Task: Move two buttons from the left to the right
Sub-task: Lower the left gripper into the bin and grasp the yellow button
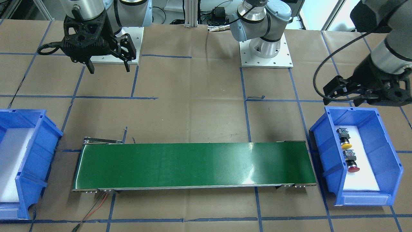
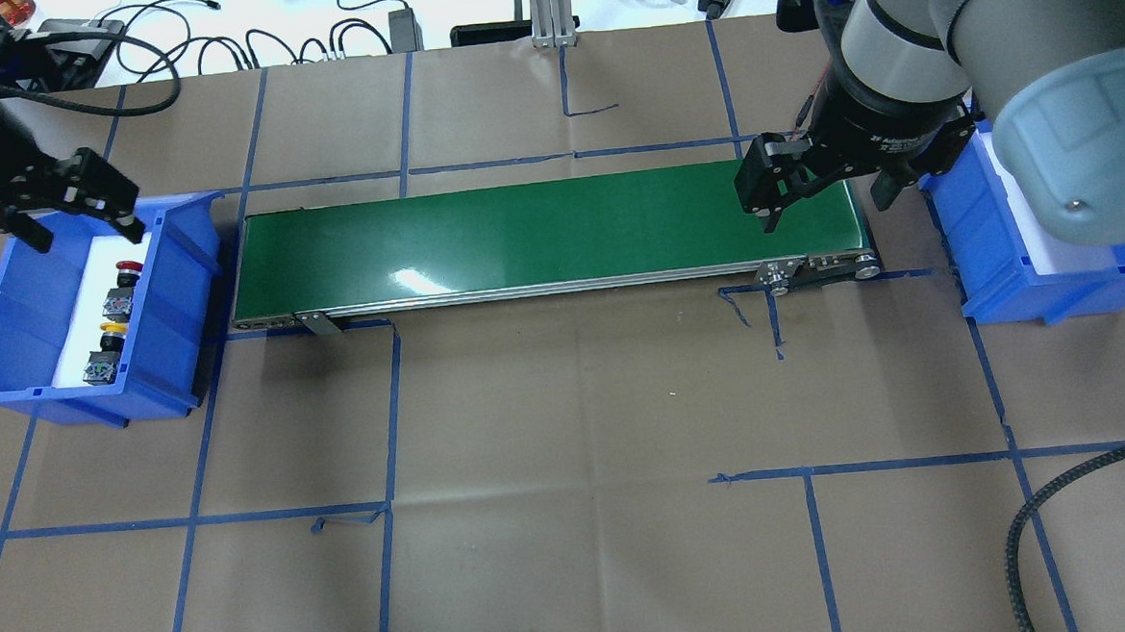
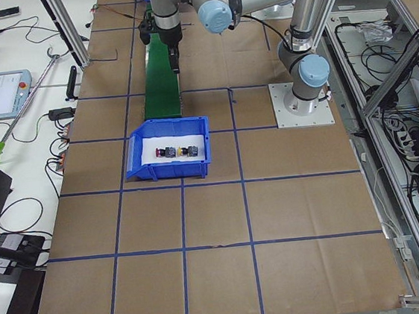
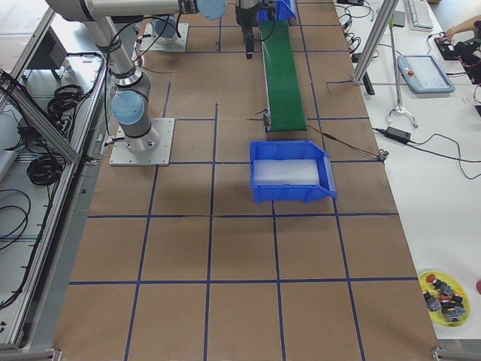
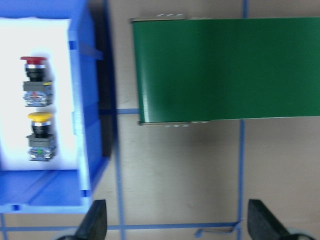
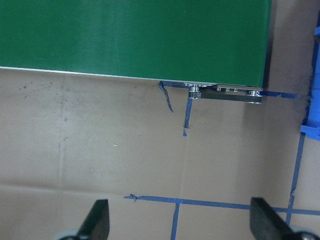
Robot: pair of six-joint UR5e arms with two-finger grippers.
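We see both buttons lying in the left blue bin (image 2: 177, 307) on the worktop (image 2: 577, 402), the red-capped button (image 2: 124, 286) just beyond the yellow-capped button (image 2: 108, 348). Our left jaws hang released above the bare table beside the belt's left end; our right jaws, released too, hover over the bare table beside the right end of the green conveyor belt (image 2: 548, 230)

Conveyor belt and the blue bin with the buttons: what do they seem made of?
Conveyor belt: likely rubber or PVC, smooth semi-gloss green, going by the soft glare patch. Blue bin: moulded plastic, judging by its uniform colour and ribbed walls. White liner inside: matte, perhaps foam or paper; cannot tell.
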